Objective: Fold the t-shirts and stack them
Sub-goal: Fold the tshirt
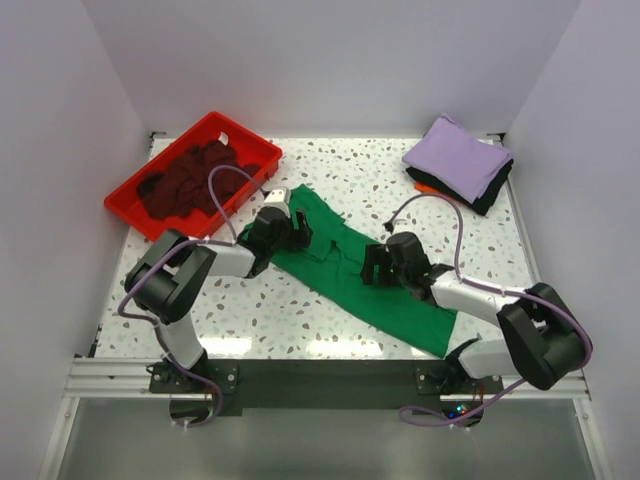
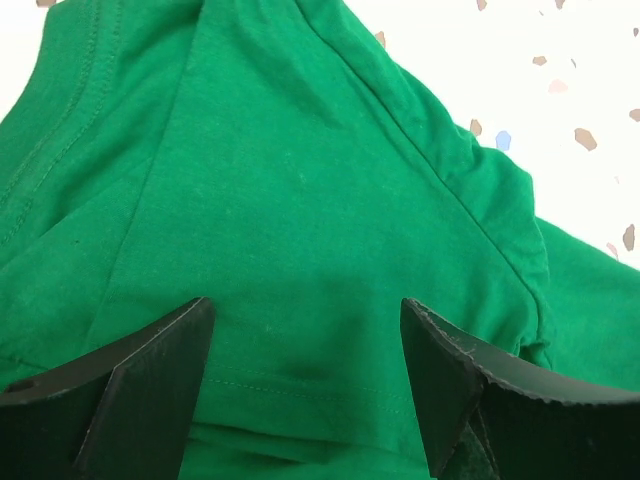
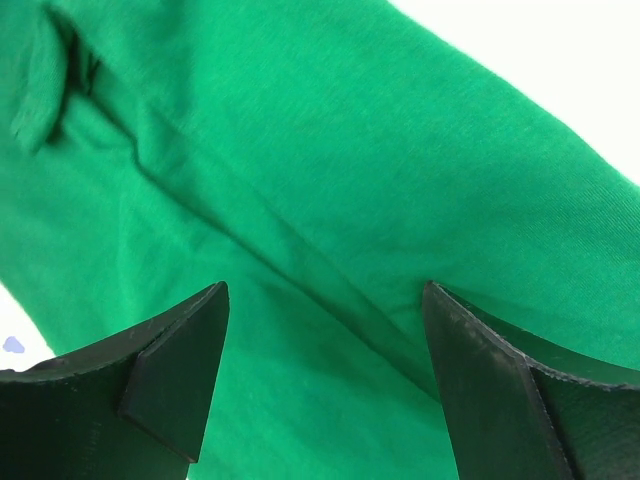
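Note:
A bright green t-shirt (image 1: 375, 275) lies in a long band across the middle of the table, running from upper left to lower right. My left gripper (image 1: 296, 235) is open just above its upper-left end; the left wrist view shows the green cloth (image 2: 300, 200) with a stitched hem between my spread fingers (image 2: 160, 380). My right gripper (image 1: 375, 268) is open over the shirt's middle; creased green cloth (image 3: 330, 200) fills its view between the fingers (image 3: 180, 370). A maroon t-shirt (image 1: 185, 180) is heaped in the red tray. A lavender t-shirt (image 1: 457, 155) tops a folded stack with black and orange beneath.
The red plastic tray (image 1: 255, 145) sits at the back left. The folded stack lies at the back right corner. White walls close in the table on three sides. Speckled tabletop (image 1: 370, 170) shows between tray and stack.

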Available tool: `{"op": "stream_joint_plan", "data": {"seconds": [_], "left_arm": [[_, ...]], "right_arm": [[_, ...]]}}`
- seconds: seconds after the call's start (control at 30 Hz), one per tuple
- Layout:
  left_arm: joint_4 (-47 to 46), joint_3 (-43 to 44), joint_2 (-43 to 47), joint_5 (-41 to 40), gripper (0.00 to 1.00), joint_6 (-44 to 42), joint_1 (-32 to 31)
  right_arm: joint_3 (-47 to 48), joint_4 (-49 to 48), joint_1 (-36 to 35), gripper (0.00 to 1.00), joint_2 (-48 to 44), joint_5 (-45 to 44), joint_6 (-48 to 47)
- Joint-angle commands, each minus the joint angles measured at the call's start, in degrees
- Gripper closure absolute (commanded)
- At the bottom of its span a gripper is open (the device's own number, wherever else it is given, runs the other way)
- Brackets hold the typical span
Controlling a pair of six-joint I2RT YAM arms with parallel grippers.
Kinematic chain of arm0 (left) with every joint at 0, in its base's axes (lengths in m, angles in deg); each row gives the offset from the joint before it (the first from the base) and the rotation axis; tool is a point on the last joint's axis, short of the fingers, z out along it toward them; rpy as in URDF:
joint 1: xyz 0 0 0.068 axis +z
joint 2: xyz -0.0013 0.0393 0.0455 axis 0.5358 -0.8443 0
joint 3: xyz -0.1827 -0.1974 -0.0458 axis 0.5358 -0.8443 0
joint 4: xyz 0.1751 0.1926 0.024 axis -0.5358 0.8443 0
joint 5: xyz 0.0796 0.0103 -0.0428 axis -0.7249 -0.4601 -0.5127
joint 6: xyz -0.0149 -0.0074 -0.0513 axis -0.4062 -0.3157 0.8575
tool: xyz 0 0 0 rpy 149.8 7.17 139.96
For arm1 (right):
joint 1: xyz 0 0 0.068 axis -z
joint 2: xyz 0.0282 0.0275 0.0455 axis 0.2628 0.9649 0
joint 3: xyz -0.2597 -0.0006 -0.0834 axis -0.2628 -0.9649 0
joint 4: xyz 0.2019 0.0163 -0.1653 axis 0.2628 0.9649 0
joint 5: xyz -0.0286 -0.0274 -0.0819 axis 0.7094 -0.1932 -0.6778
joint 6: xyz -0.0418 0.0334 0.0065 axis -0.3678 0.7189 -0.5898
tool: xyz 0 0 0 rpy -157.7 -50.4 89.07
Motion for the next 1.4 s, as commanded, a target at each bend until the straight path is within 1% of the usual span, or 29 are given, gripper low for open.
{"op": "stream_joint_plan", "data": {"seconds": [0.0,0.1,0.2,0.43,0.47,0.63,0.73,0.8,0.93,0.97,1.13,1.17,1.27,1.37], "left_arm": [[1.28,2.52,-3.71,3.11,0.19,0.29,1.34],[3.30,6.82,-6.08,4.78,0.19,-0.94,1.43],[4.71,10.87,-8.72,6.80,0.19,-1.47,1.52],[7.70,19.40,-15.56,10.67,0.20,-2.88,1.43],[8.57,20.37,-16.27,10.76,0.20,-2.97,1.43],[11.39,26.97,-20.14,11.20,0.20,-4.11,1.61],[11.92,30.39,-21.90,11.38,0.20,-4.64,1.96],[13.23,34.25,-23.39,11.81,0.20,-5.51,2.22],[14.99,39.88,-27.08,11.91,0.20,-7.18,2.40],[15.08,41.63,-27.53,11.90,0.20,-7.54,2.40],[16.14,47.44,-30.87,12.52,0.20,-9.30,2.40],[16.75,49.19,-31.05,12.69,0.20,-9.47,2.40],[16.84,50.70,-30.52,13.48,0.19,-10.53,2.31],[16.58,49.39,-27.02,13.40,0.19,-11.23,1.87]], "right_arm": [[-2.40,2.52,-0.18,0.19,-1.99,3.67,3.01],[-3.72,4.28,-0.71,0.19,-4.89,4.46,4.33],[-4.07,4.72,-1.94,0.18,-5.51,4.99,4.95],[-4.25,2.96,-6.07,0.18,-1.74,4.99,7.23],[-3.99,1.48,-6.60,0.18,-1.30,4.99,7.58],[-2.14,0.68,-10.73,0.18,1.34,3.76,9.17],[-0.65,0.59,-12.92,0.18,1.52,2.97,10.13],[-0.12,0.94,-14.24,0.19,1.34,2.62,10.40],[1.02,4.89,-16.09,0.19,-1.20,-1.15,10.84],[1.20,6.64,-16.18,0.18,-2.86,-3.08,10.75],[0.85,11.66,-16.44,0.18,-8.49,-6.69,10.84],[0.68,12.80,-16.44,0.18,-9.37,-7.05,11.01],[-0.55,14.04,-16.62,0.18,-13.59,-7.05,11.45],[-1.78,14.74,-16.80,0.18,-17.28,-6.79,11.63]]}}
